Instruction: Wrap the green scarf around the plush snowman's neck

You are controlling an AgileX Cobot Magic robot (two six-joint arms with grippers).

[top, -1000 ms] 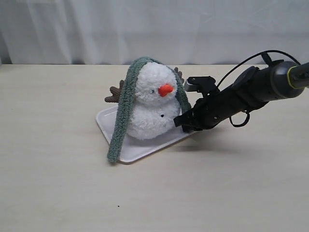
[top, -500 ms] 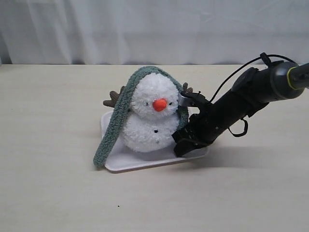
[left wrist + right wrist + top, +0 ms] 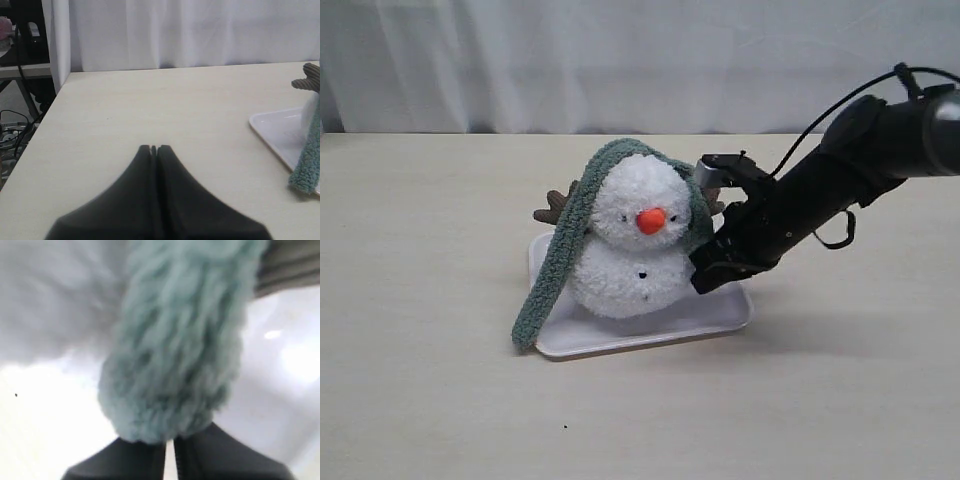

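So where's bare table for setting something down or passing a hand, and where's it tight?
In the exterior view, free: the table in front of the tray; the stretch left of the scarf's hanging end; the strip between the snowman and the curtain. Crowded: right of the snowman, where the right gripper sits by the scarf's other end over the tray's corner.

A robot lab: a bare pale table (image 3: 440, 380) lies under a cabled black robot arm (image 3: 830, 185), a plain white curtain (image 3: 620, 60) hangs behind it, and wires (image 3: 12, 125) tangle on the floor beside the table
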